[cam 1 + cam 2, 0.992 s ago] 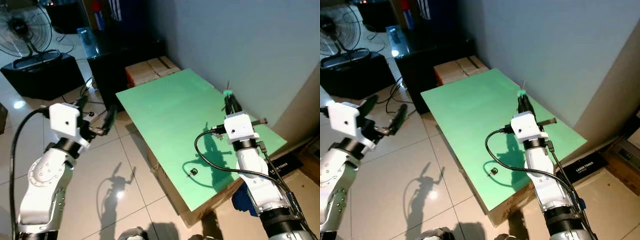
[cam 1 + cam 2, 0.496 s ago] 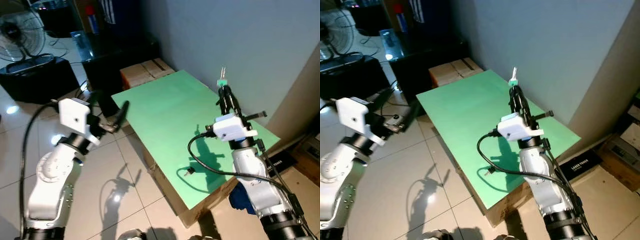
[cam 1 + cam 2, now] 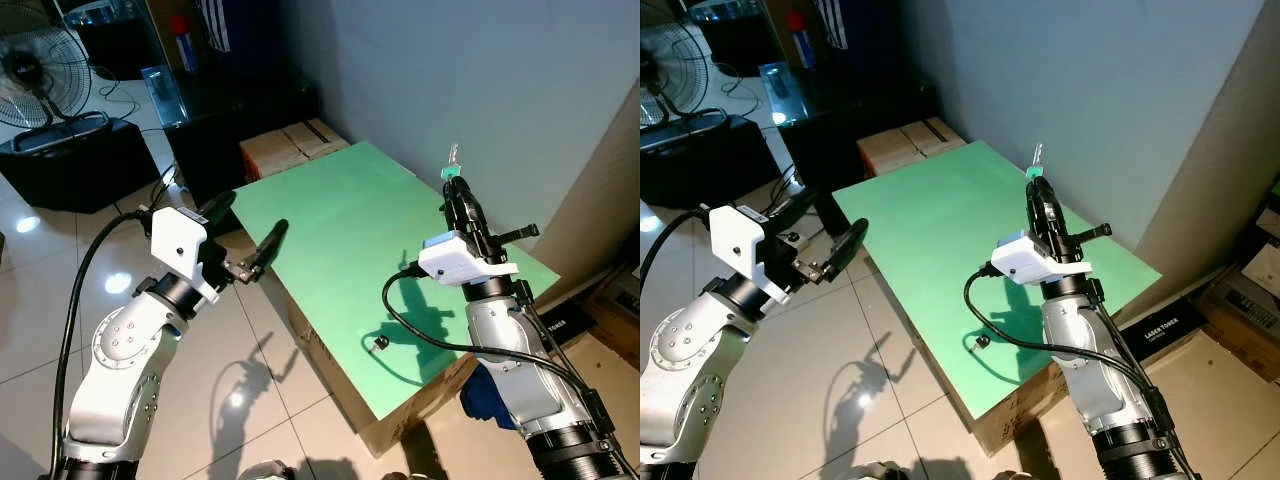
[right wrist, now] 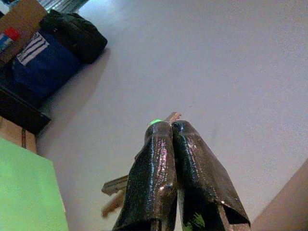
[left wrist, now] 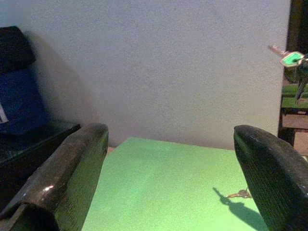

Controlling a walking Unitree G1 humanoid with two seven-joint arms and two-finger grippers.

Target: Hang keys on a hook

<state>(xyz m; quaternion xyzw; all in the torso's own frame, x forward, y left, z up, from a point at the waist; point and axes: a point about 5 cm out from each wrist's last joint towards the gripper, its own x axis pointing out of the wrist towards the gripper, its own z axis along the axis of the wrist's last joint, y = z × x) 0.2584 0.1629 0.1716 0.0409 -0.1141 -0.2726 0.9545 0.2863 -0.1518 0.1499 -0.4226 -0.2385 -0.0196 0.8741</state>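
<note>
Pinching a bunch of keys (image 3: pixel 453 168) with a green head, the right gripper (image 3: pixel 460 195) is pointing up at right of centre in the left eye frame, fingers pressed together on the bunch, raised above the far right part of the green tabletop (image 3: pixel 350 240) and close in front of the grey wall (image 3: pixel 450 80). In the right wrist frame the two black fingers (image 4: pixel 159 178) are meeting at centre, a key tip and a bit of green poking out past the tips, two more key blades hanging out at lower left of them. The keys are sitting at the gripper tips, off the tabletop, against the wall background; no hook can be made out.

The left gripper (image 3: pixel 245 235) is hovering at left of centre in the left eye frame, fingers spread wide, nothing between them, just off the near left edge of the tabletop, over the tiled floor (image 3: pixel 230 400). In the left wrist frame its fingers (image 5: pixel 67 173) are framing the green tabletop, with the keys showing at upper right of that frame.

A small dark object (image 3: pixel 381 343) is lying on the tabletop at lower centre of the left eye frame, in the shadow of the right arm; too small to tell what it is. A cardboard box (image 3: pixel 290 145) is sitting beyond the far end of the tabletop, a fan (image 3: pixel 40 75) standing at upper left, a dark cabinet (image 3: pixel 230 110) at upper centre.
</note>
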